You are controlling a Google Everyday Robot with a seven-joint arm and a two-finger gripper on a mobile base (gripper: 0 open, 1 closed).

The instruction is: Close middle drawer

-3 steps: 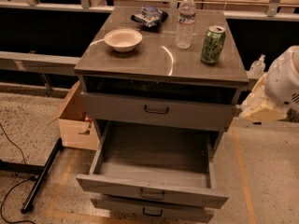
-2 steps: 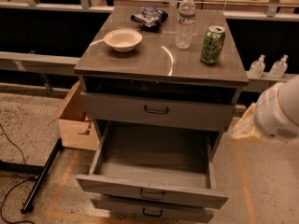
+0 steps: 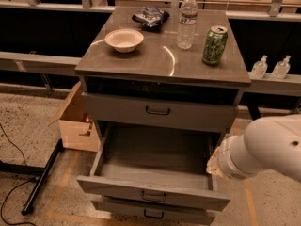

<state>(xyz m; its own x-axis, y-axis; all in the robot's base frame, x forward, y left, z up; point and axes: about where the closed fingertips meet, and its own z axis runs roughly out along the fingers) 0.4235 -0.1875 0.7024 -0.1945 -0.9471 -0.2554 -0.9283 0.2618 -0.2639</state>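
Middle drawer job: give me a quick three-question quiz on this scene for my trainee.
1. True or false: the middle drawer stands pulled out.
2. Multiple choice: where is the gripper? A) at the drawer's left side; B) at the drawer's right side; C) below the drawer's front.
3. Fill in: on the cabinet top, the green can stands just right of the ____.

Key: 1 true. 2 B. 3 water bottle.
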